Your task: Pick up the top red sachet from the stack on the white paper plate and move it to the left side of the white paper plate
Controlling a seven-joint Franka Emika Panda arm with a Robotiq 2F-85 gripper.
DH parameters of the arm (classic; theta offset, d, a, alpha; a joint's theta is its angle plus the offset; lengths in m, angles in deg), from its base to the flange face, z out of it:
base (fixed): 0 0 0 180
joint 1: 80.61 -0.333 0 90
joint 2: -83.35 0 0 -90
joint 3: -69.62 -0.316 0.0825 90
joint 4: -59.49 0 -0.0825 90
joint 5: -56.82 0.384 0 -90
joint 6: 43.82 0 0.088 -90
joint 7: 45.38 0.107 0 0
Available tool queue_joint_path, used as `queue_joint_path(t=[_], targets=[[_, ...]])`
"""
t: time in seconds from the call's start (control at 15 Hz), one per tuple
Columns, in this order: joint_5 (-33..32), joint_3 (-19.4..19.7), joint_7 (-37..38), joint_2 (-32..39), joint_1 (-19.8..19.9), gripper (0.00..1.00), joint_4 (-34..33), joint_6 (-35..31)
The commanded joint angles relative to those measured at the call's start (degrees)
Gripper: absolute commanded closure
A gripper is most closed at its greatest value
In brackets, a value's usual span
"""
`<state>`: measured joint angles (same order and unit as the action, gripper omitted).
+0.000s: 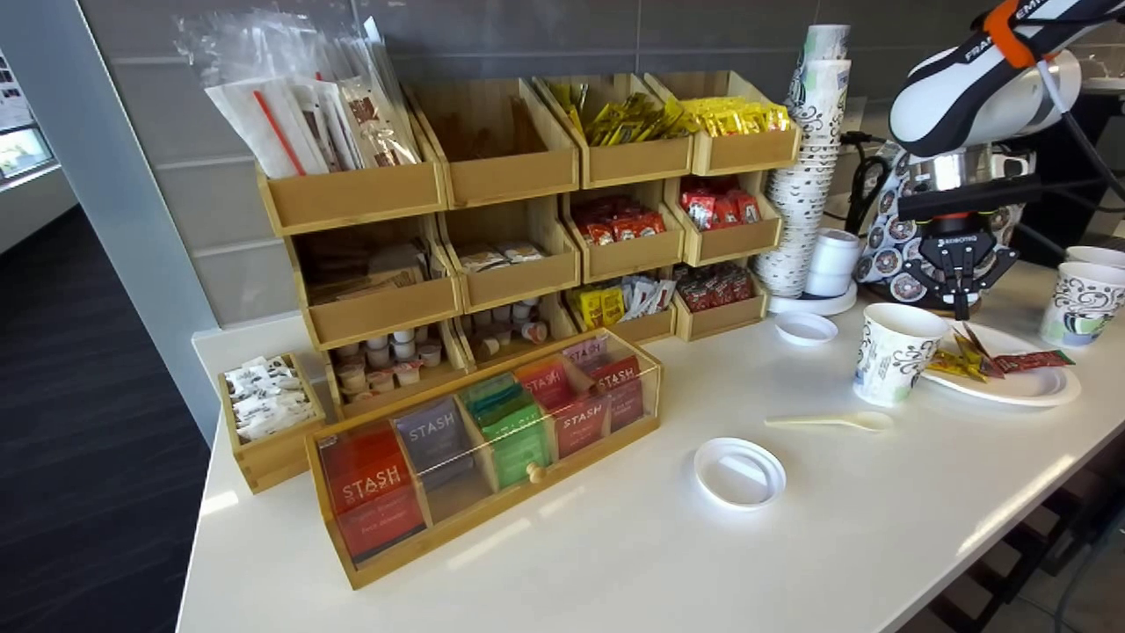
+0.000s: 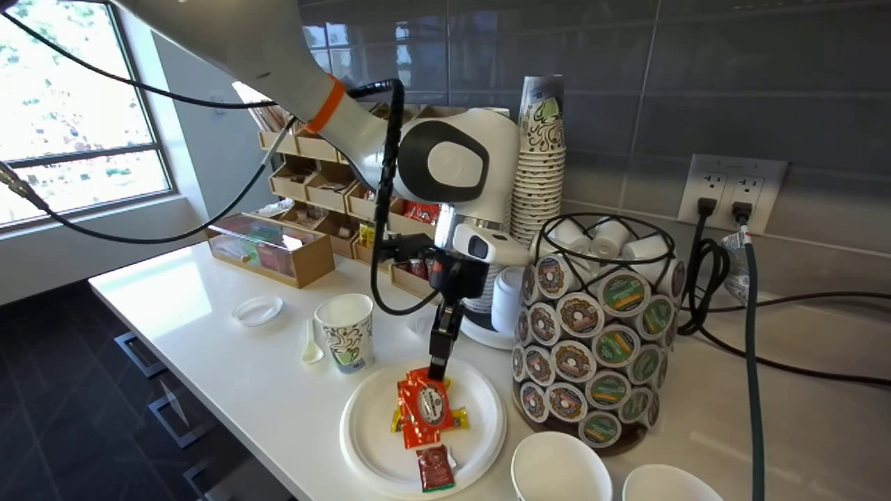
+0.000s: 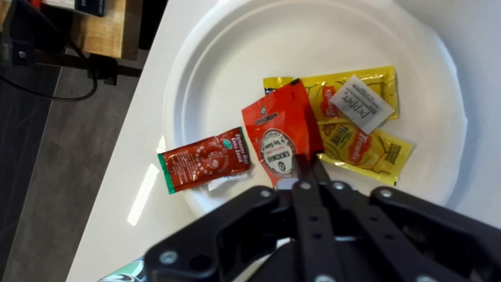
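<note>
Glossy white tabletop [image 1: 615,563], grey tiled wall [image 2: 598,62] behind. Seem to have black two-finger tool [image 3: 310,166] clamped on one edge of glossy red oblong sachet [image 3: 278,129], over middle of round white paper plate [image 3: 336,43]. Could slip: small bite, slick film. Could lift two: can't tell number of red layers pinched. Might drag flat yellow mustard packets [image 3: 362,149], partly underneath, if slid before raising. Might shove dark-red rectangular sriracha packet [image 3: 205,160] off rim likewise. Could clip patterned paper cup [image 2: 346,334] just beside plate if carried low.
</note>
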<state>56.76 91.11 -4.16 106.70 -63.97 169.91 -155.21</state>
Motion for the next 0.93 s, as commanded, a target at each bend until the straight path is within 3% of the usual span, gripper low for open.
queue_joint_path(t=[0.0,0.27,0.87], targets=[[-5.3,1.2,3.5,-5.0,-2.4,1.00,3.0,2.9],[-7.6,0.1,3.4,-8.9,-2.8,1.00,4.6,6.8],[-4.6,-1.9,5.3,-12.7,-2.5,1.00,5.7,11.9]])
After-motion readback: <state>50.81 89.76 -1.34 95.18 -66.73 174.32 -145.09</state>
